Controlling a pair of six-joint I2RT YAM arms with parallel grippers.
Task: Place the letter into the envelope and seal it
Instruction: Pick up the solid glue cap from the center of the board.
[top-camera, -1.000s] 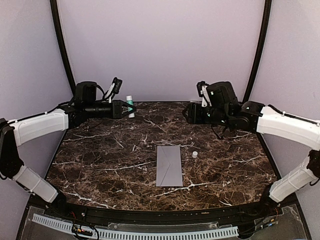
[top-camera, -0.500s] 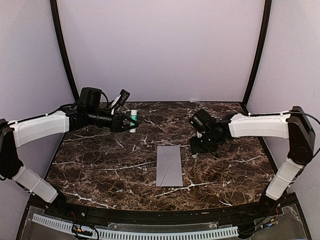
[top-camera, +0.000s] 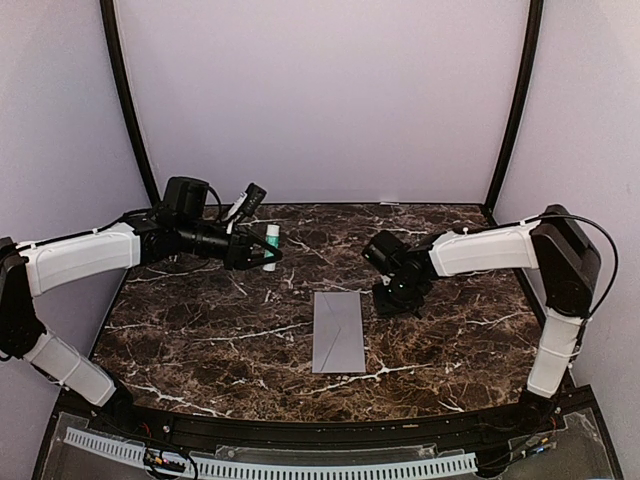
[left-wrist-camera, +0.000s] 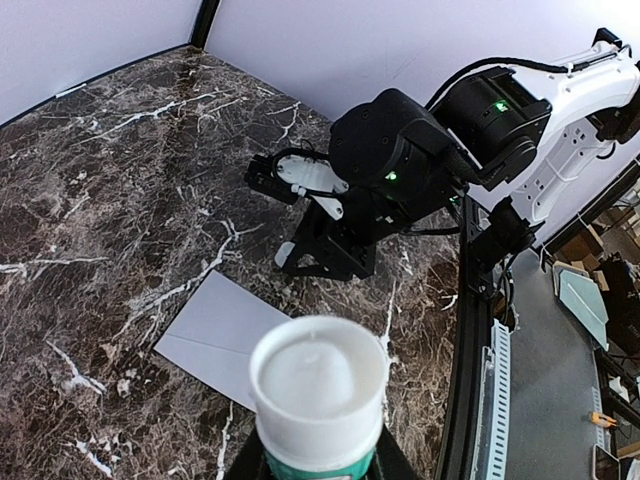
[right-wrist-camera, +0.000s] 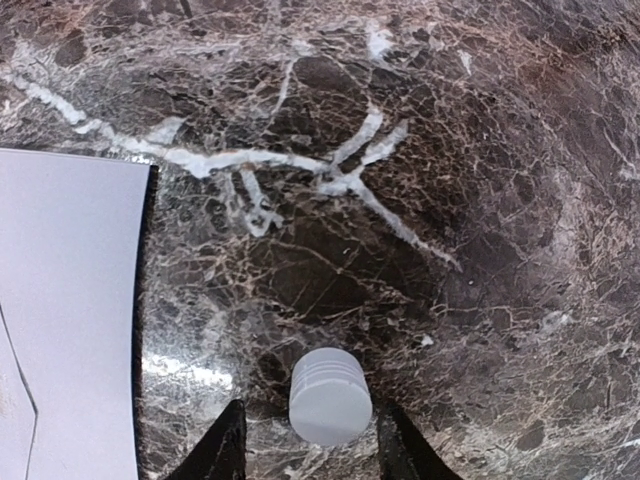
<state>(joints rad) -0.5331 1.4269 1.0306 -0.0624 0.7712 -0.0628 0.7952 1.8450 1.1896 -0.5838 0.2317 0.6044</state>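
The pale grey envelope lies flat and closed on the marble table, also seen in the left wrist view and at the left edge of the right wrist view. The letter does not show. My left gripper is shut on an uncapped glue stick with a white top and green label, held above the back left of the table. My right gripper is low over the table just right of the envelope, open, with its fingers on either side of a small white cap and a gap on each side.
The dark marble table ends in a black rim and a white cable track at the near edge. Two curved black posts stand at the back corners. The right arm's black wrist fills the middle of the left wrist view.
The right arm swung from the back right down to the cap beside the envelope, and its jaws narrowed. The left arm carried the glue stick slightly toward the centre.
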